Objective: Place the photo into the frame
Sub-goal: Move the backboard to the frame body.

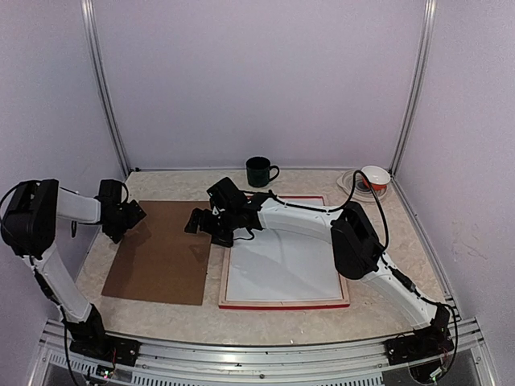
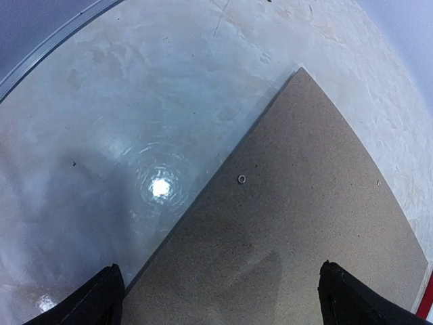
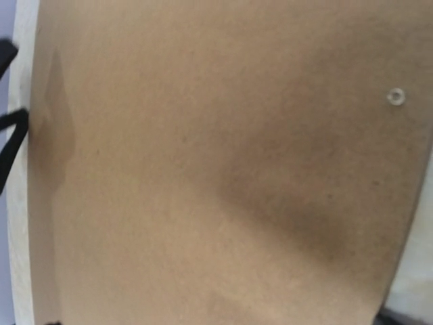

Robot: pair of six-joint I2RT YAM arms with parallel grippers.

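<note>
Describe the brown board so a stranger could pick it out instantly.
Start at the pale table, left half. Just left of the red-edged frame lies a flat brown board. Unlike the white-filled frame, it is plain matte brown, rimless, with a tiny metal eyelet.

Soft overhead light, a glare spot on the table, right wrist view blurred.

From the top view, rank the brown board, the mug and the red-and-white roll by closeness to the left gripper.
1. brown board, just to the right of the left gripper
2. mug, at the far side, near the middle
3. red-and-white roll, in the far right corner
</note>
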